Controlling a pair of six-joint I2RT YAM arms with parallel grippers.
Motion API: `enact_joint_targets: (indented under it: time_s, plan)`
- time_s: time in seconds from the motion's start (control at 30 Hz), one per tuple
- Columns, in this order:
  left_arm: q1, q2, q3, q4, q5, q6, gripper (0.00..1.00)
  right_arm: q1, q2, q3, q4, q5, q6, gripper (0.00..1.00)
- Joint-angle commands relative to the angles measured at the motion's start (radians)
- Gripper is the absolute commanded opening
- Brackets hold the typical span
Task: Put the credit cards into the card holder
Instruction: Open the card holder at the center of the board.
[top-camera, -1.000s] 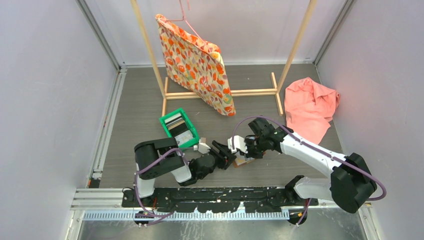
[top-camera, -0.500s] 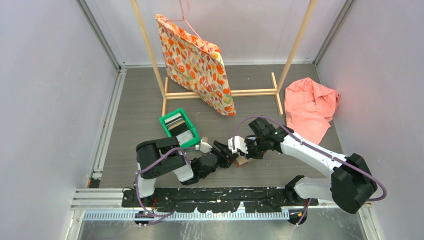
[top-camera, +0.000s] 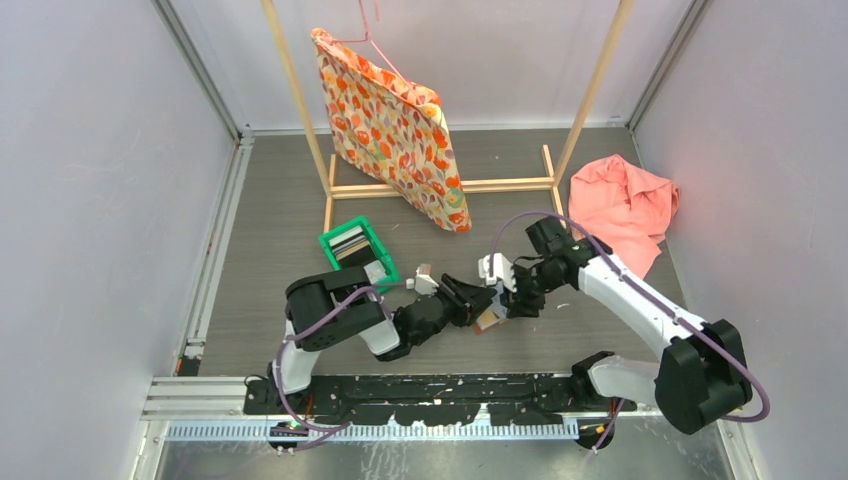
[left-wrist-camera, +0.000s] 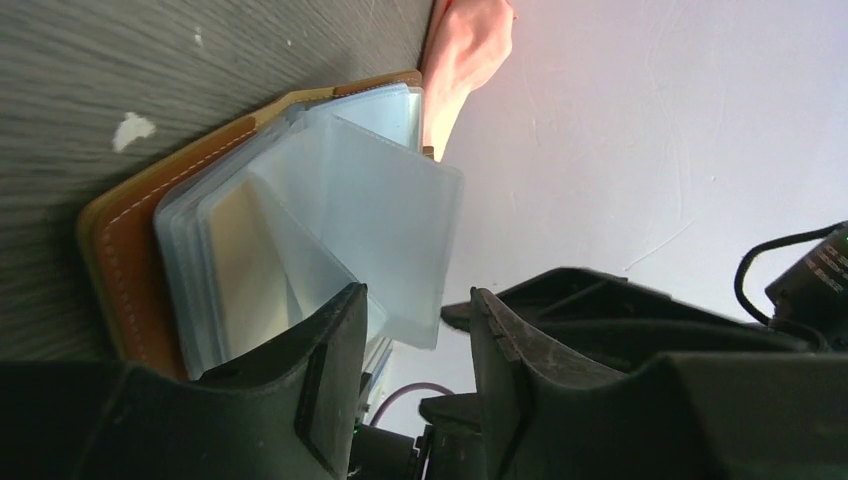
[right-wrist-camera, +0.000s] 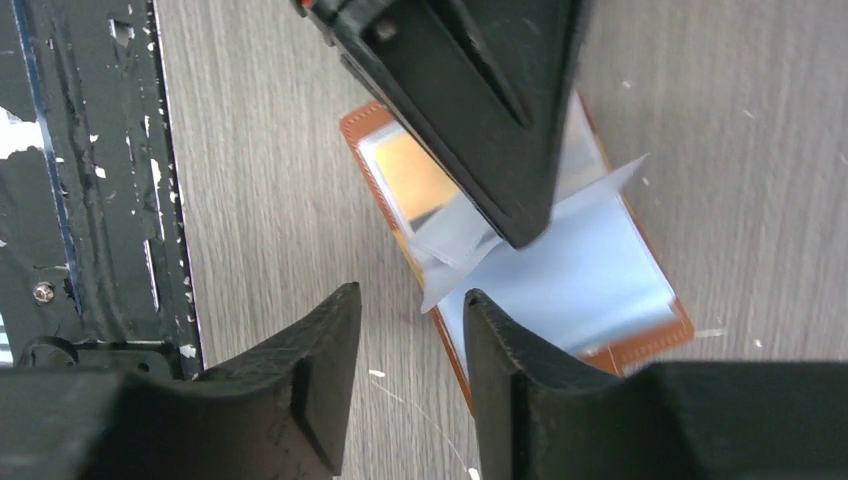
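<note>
Leather holder (right-wrist-camera: 660, 330) is lying open ahead of the fingers (right-wrist-camera: 300, 400). Right gripper (right-wrist-camera: 410, 300) is opening, empty, and backing off. Left gripper (left-wrist-camera: 415, 295), jaws parted, is closing around a sleeve (left-wrist-camera: 380, 230), probably taking over.

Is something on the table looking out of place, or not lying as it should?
Yes. The card holder lies open and its clear sleeves fan up unevenly, one standing off the stack instead of lying flat. Farther right, a pink cloth lies crumpled on the table.

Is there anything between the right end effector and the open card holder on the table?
Yes. The left end effector lies over part of the card holder, its tip at the clear sleeves, under the right end effector.
</note>
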Motion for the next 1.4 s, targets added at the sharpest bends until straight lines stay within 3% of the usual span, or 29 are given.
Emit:
enact_joint_targets:
  time_s: [0.0, 0.2, 0.47, 0.67, 0.8, 0.9, 1.1, 1.2, 1.37]
  plan:
    - [0.020, 0.032, 0.055, 0.059, 0.062, 0.035, 0.43, -0.091, -0.048, 0.035, -0.095, -0.105, -0.062, 0.52]
    - [0.043, 0.041, 0.084, 0.052, 0.094, 0.055, 0.42, -0.096, -0.046, 0.004, -0.010, -0.087, 0.028, 0.64]
    - [0.075, 0.084, 0.137, 0.054, 0.165, 0.073, 0.43, -0.108, -0.026, 0.035, 0.043, -0.046, 0.150, 0.64]
    - [0.109, 0.102, 0.181, 0.067, 0.224, 0.126, 0.42, -0.186, -0.012, 0.070, 0.005, -0.118, 0.183, 0.50]
    - [0.139, 0.070, 0.216, -0.032, 0.302, 0.172, 0.43, -0.246, -0.007, 0.119, -0.015, -0.174, 0.254, 0.43]
    - [0.158, 0.077, 0.252, -0.076, 0.369, 0.184, 0.42, -0.270, -0.009, 0.149, -0.090, -0.242, 0.218, 0.38]
    - [0.179, -0.014, 0.265, -0.180, 0.414, 0.286, 0.42, -0.271, 0.148, 0.162, -0.124, -0.222, 0.198, 0.09]
    - [0.178, -0.132, 0.248, -0.318, 0.405, 0.365, 0.43, -0.271, 0.211, 0.193, -0.144, -0.202, 0.204, 0.07]
    - [0.176, -0.328, 0.180, -0.532, 0.357, 0.504, 0.44, -0.271, 0.216, 0.152, -0.023, -0.106, 0.305, 0.07]
